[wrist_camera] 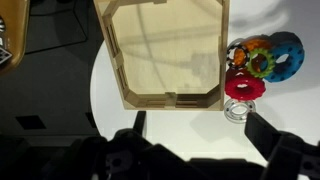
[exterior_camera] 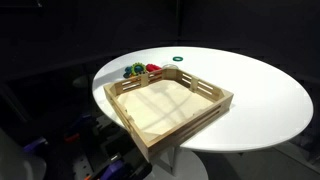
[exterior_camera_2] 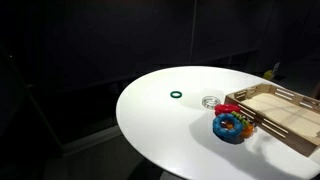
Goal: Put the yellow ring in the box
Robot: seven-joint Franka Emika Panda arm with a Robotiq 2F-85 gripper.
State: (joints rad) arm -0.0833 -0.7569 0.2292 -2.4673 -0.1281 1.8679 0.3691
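Claw (wrist_camera: 194, 120) is hovering spread wide, holding nothing, over the box (wrist_camera: 112, 60) edge. Yellow ring (wrist_camera: 258, 60) is sitting outside the box, tucked in the ring pile by the red ring (wrist_camera: 243, 86). Approach step, I'd say: next move is needing a shift over the pile and a clean pinch on yellow only.

Shallow square light-wood box (exterior_camera: 214, 96) with low slatted sides and plain pale bottom, flat on round white table (exterior_camera: 262, 88), 1 small yellow ring (wrist_camera: 262, 60) outside it, amid a cluster of coloured rings (wrist_camera: 286, 54) just beside 1 wall
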